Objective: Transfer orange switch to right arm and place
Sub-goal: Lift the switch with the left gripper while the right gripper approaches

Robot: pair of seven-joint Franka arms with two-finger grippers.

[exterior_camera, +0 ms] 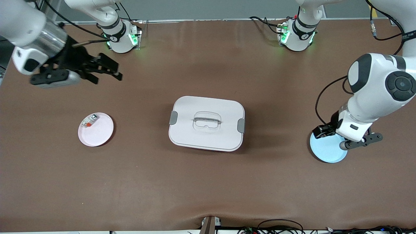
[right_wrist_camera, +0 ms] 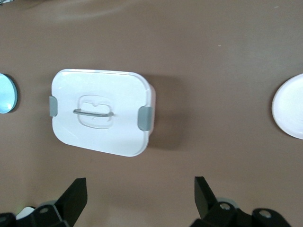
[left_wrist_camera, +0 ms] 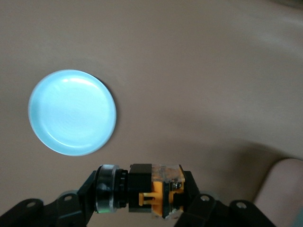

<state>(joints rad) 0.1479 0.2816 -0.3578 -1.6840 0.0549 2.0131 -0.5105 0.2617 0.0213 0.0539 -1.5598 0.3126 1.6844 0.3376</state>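
Note:
The orange switch [left_wrist_camera: 156, 190], a small black block with a bright orange middle and a silver ring at one end, is clamped lengthwise between the fingers of my left gripper [left_wrist_camera: 142, 194]. That gripper [exterior_camera: 344, 143] is raised over the edge of a light blue plate [exterior_camera: 325, 151] at the left arm's end of the table. The arm hides the switch in the front view. From the wrist the blue plate [left_wrist_camera: 72, 112] is bare. My right gripper [exterior_camera: 110, 70] is raised at the right arm's end. In the right wrist view the right gripper [right_wrist_camera: 140, 189] is open with nothing between its fingers.
A white lidded box [exterior_camera: 206, 123] with grey clips and a handle sits mid-table. A pink plate [exterior_camera: 97, 135] toward the right arm's end carries a white-and-grey part [exterior_camera: 89, 121] with a red-orange end. Cables lie along the table's near edge.

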